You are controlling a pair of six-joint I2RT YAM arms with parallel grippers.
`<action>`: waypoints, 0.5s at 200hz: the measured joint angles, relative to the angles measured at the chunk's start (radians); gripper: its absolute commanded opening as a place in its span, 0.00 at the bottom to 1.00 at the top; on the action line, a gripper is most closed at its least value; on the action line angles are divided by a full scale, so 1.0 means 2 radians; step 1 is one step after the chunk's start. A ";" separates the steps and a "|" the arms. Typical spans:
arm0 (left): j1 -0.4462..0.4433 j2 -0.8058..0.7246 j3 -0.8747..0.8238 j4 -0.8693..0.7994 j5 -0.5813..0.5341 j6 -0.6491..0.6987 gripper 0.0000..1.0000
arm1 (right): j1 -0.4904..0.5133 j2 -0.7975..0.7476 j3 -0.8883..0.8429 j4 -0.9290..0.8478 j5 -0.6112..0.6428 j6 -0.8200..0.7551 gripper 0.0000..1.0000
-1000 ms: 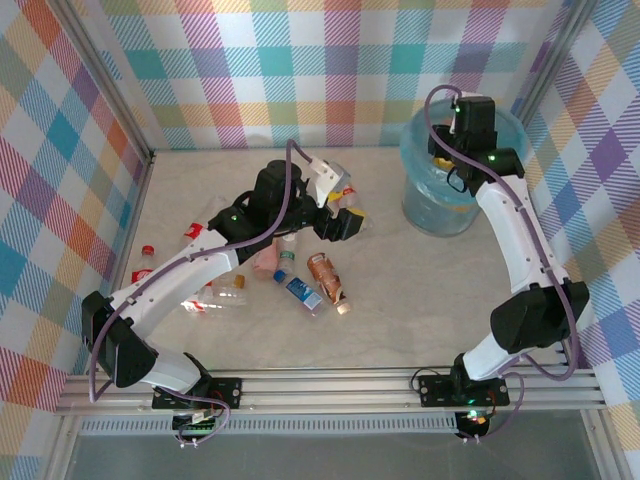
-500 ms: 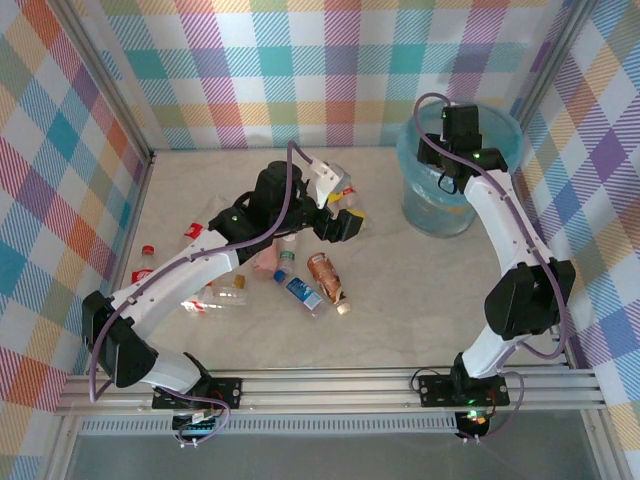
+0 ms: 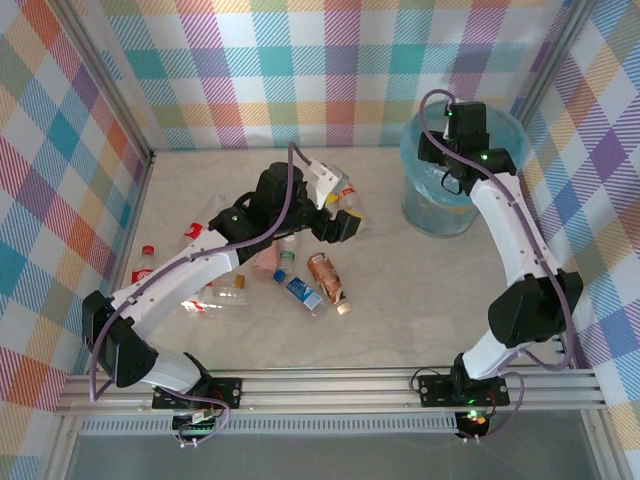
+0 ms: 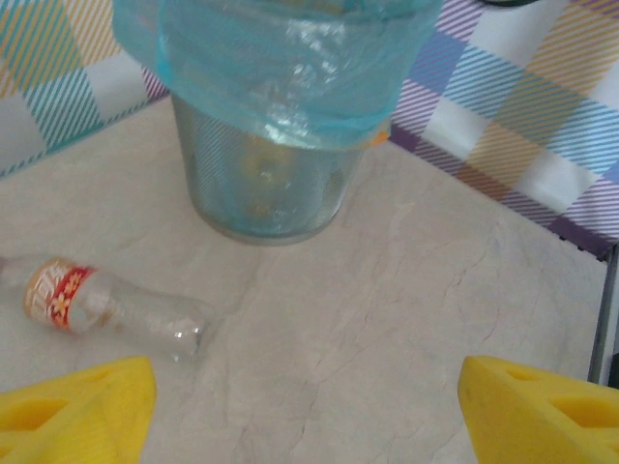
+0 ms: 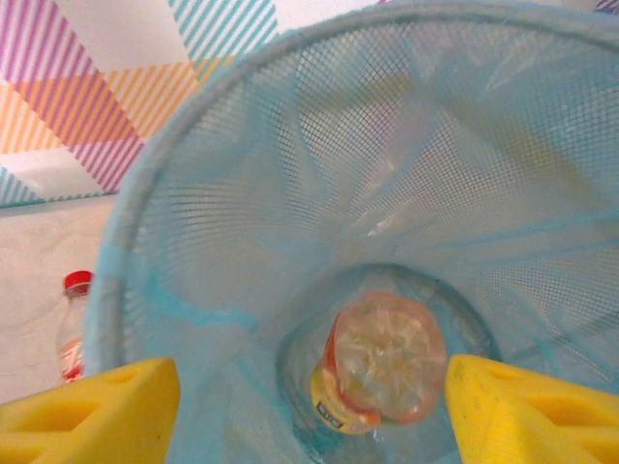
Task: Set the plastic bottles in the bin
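Right tool [image 5: 309, 411] hanging released above the bin [image 5: 222, 174], plastic bottle [image 5: 382, 358] lying inside, left tool [image 4: 305, 406] hovering released near a clear bottle [image 4: 97, 304]

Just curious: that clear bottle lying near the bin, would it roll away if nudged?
Probably. The bottle lies on its round side on the smooth table, so it may roll. It looks empty, so likely light and easily dented.

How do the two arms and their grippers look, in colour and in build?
The left arm and right arm have white shells between black joints, small green lights and a mauve cable along each. The left gripper and right gripper have bright yellow, wedge-shaped fingers.
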 measured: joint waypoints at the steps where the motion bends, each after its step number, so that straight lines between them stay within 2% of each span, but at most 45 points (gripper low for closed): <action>1: 0.000 0.000 0.000 -0.001 -0.001 0.000 0.81 | 0.000 -0.001 0.000 0.000 -0.001 0.000 0.73; 33: 0.000 -0.007 0.022 -0.040 -0.039 -0.027 0.81 | 0.003 -0.050 0.005 -0.012 -0.021 0.001 0.73; 59: 0.000 -0.034 0.022 -0.087 -0.092 -0.060 0.81 | 0.017 -0.091 0.005 -0.017 -0.043 0.004 0.73; 100: 0.001 -0.087 0.005 -0.180 -0.187 -0.130 0.81 | 0.084 -0.159 -0.048 0.007 -0.088 0.010 0.73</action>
